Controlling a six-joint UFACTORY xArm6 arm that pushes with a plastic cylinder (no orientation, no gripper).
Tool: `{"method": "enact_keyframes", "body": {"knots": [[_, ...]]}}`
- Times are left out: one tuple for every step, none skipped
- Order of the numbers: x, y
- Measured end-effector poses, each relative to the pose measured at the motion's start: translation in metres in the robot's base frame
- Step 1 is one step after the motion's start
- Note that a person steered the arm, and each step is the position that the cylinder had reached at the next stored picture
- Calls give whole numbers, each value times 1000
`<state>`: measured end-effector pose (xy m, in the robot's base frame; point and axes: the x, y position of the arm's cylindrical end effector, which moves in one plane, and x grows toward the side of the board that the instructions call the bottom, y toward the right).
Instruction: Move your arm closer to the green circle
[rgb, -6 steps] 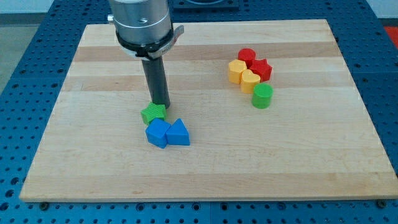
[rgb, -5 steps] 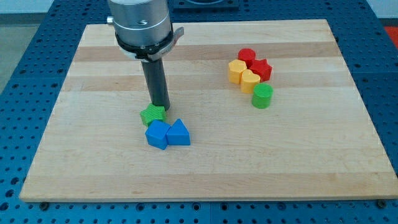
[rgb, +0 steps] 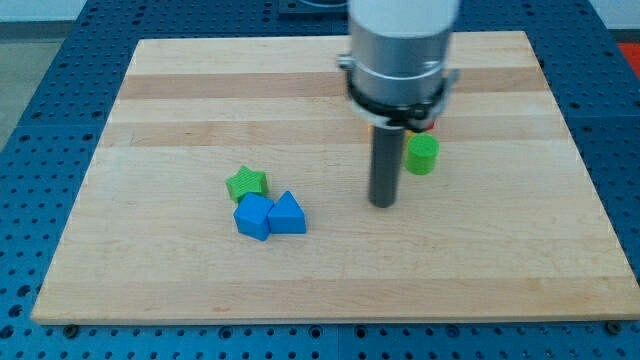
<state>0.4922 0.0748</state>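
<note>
My tip ends a dark grey rod under a silvery metal housing. The counter is pale wood with lighter and browner grain stripes, set on a blue base dotted with holes. The green circle is bright green, as is the green star. The blue cube and blue triangle are mid-blue.

We have a single view, looking down at a slant from the bench's near edge, taking in almost the whole top; its mounting we probably cannot judge.
</note>
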Motion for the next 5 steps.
{"method": "enact_keyframes", "body": {"knots": [[-12,45],[-36,69],[-62,72],[-72,69],[-70,58]]}}
